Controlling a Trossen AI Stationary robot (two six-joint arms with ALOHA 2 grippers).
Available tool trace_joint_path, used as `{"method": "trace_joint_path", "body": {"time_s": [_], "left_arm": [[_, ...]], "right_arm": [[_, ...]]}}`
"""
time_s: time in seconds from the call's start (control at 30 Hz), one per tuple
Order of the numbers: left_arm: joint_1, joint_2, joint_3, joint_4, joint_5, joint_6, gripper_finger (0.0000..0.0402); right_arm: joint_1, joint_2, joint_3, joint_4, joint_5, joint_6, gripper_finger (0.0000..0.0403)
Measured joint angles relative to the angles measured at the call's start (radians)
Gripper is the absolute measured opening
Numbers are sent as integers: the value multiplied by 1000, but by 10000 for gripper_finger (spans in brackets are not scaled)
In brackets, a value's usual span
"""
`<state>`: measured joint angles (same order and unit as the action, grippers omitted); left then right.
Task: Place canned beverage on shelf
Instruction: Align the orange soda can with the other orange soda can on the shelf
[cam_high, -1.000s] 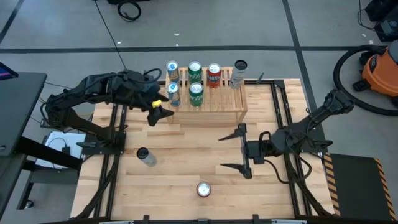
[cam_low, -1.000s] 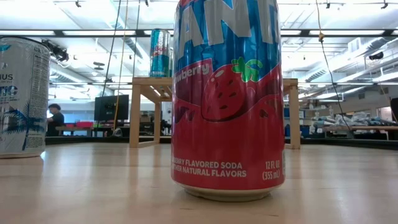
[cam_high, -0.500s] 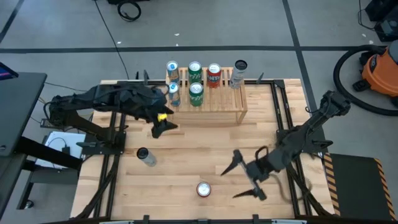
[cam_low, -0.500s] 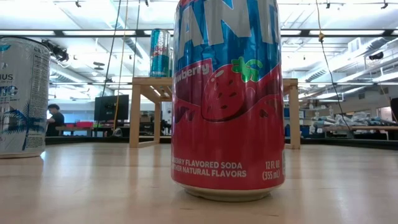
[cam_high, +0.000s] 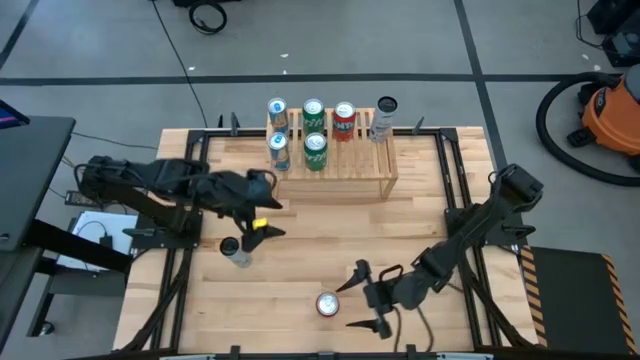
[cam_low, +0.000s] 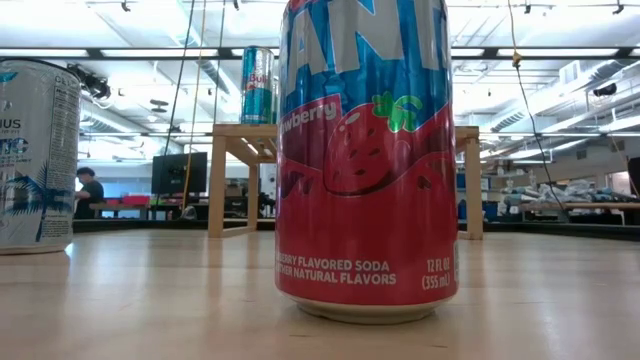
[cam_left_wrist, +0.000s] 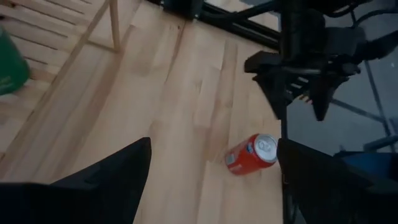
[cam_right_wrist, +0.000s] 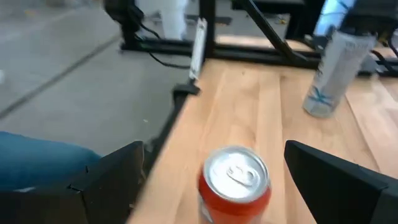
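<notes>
From above, the shelf at the far side of the worktop already carries several cans, while a red can stands alone near the front edge and a slim silver can waits off to the left. The right gripper sits just beside that red can, fingers spread wide and empty; the left gripper hangs open near the silver one. At table height, the strawberry soda fills the foreground, upright on the wood. The left wrist camera catches the red can with the other arm behind it. The right wrist camera looks straight at the can's silver lid between parted fingers. I'd say the pick isn't made yet; grasp, carry and placing remain.
</notes>
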<state>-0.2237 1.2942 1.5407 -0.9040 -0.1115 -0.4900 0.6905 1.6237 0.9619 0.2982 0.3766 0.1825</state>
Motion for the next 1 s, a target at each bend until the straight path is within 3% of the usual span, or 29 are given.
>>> {"method": "trace_joint_path", "body": {"time_s": [0.53, 1.0], "left_arm": [[-88, -6, -284, 219, -27, -82, 348], [-91, -7, -338, 352, -77, -75, 348]], "right_arm": [[-33, 192, 0, 153, 52, 11, 400], [-48, 265, 0, 186, 47, 69, 400]]}}
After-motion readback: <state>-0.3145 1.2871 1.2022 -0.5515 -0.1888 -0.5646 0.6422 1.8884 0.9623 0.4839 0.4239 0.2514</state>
